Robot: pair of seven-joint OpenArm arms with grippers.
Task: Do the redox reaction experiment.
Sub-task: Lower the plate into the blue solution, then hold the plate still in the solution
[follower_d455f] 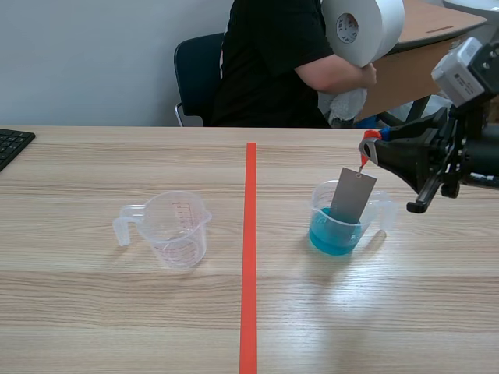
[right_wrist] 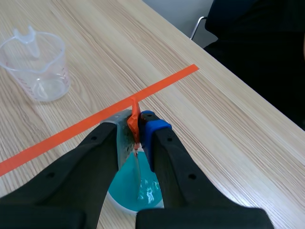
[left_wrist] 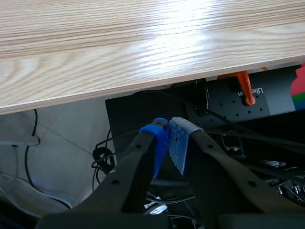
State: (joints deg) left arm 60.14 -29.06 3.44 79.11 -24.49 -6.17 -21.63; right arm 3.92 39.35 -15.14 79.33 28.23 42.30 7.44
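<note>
Leftward: empty cup [follower_d455f: 168,228] past tape line [follower_d455f: 249,257], keyboard [follower_d455f: 12,146] at table [follower_d455f: 93,312] edge.

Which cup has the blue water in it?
The blue-filled cup, right of the orange tape line and below the right gripper: a grey plate on an orange tie dips into its blue liquid. The empty cup stands left of the line.
</note>
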